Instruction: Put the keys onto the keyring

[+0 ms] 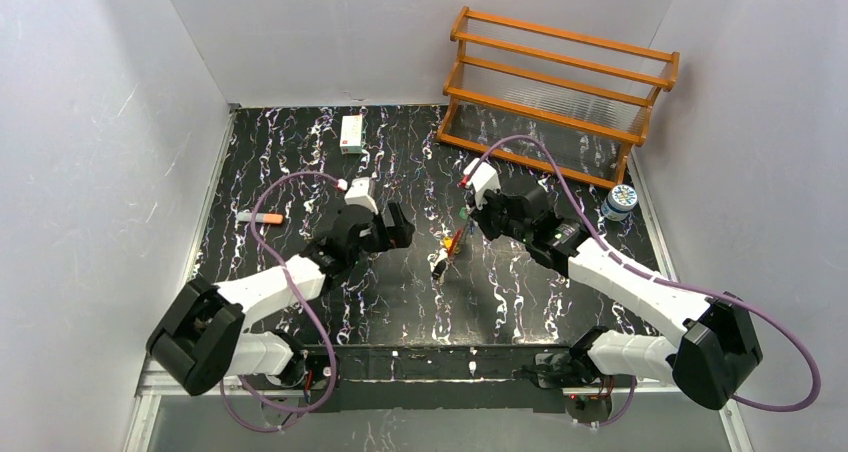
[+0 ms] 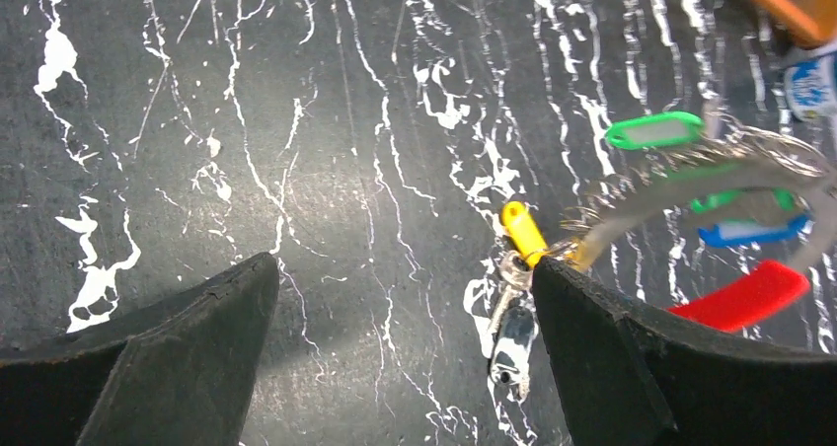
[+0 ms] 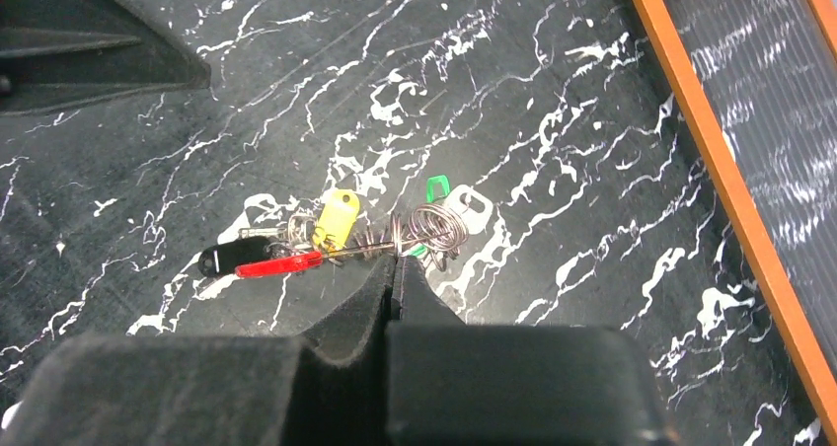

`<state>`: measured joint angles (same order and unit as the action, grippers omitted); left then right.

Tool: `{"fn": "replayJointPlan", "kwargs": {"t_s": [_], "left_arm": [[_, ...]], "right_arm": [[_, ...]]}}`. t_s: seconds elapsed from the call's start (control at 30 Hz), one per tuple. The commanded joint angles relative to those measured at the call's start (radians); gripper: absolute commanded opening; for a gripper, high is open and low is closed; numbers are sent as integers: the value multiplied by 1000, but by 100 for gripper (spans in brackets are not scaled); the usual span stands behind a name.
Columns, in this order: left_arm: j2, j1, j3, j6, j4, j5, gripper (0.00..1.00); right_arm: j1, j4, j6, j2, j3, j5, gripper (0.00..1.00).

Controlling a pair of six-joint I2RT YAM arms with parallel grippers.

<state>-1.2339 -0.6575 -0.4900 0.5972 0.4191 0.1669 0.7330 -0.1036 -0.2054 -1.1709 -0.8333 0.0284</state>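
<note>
**Ann:** Marker (image 1: 262, 217) far left on the counter (image 1: 400, 302), orange tip, lying on its own. Next along, the left gripper (image 2: 403, 268), jaws spread wide with only bare counter between them.

**Ben:** And just off its right finger is the keyring (image 3: 432, 227), mid-counter between the two arms. Yellow tag (image 3: 336, 219) and red tag (image 3: 281, 263) trail out toward the left arm.

**Ann:** Where are the keys?

**Ben:** The green-tagged key (image 2: 653, 130) and the blue-tagged key (image 2: 750, 231) are both right at the wire loop. Threaded on or just lying against it? Can't tell, it's blurred.

**Ann:** Right gripper (image 3: 395, 268) now. Fingers pressed together, pinching the keyring wire beside the coil.

**Ben:** Behind it is the wooden rack (image 1: 560, 92) at the back, and a small bottle (image 1: 620, 202) by the right wall.
</note>
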Motion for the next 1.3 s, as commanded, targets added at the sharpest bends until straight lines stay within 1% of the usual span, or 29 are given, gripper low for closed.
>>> {"fn": "replayJointPlan", "kwargs": {"t_s": [0.0, 0.03, 0.1, 0.23, 0.3, 0.37, 0.47, 0.77, 0.97, 1.03, 1.1, 1.13, 1.23, 1.27], "left_arm": [[-85, 5, -150, 38, -306, 70, 98], [-108, 6, -185, 23, -360, 60, 98], [-152, 6, -240, -12, -403, 28, 98], [-192, 6, -302, -46, -413, -17, 98], [-189, 6, -317, -49, -413, -25, 98], [-174, 6, -320, -52, -413, -23, 99], [-126, 6, -300, -71, -402, -24, 98], [131, 6, -128, -106, -223, 0, 98], [177, 6, -83, -103, -200, -17, 98], [178, 6, -73, -108, -189, -42, 98], [181, 6, -58, -104, -165, -62, 98], [183, 6, -49, -99, -149, -68, 98], [185, 6, -28, -82, -111, -74, 98], [183, 6, -25, -79, -103, -74, 98]], "right_arm": [[-15, 77, 59, 37, 22, 56, 1], [-19, 81, 67, 35, 28, 48, 1], [-26, 93, 81, 20, 40, 22, 1], [-43, 95, 110, -36, 48, -19, 1], [-52, 128, 121, -70, 42, -22, 1], [-56, 141, 131, -105, 31, -58, 1], [-61, 172, 141, -160, 15, -74, 1], [-75, 301, 182, -301, -46, -94, 1], [-90, 344, 175, -373, -115, -97, 1], [-96, 341, 166, -383, -136, -98, 5], [-106, 345, 166, -382, -146, -103, 13], [-111, 348, 166, -380, -148, -106, 22], [-129, 351, 168, -373, -145, -107, 57], [-136, 352, 171, -370, -142, -109, 66]]}}
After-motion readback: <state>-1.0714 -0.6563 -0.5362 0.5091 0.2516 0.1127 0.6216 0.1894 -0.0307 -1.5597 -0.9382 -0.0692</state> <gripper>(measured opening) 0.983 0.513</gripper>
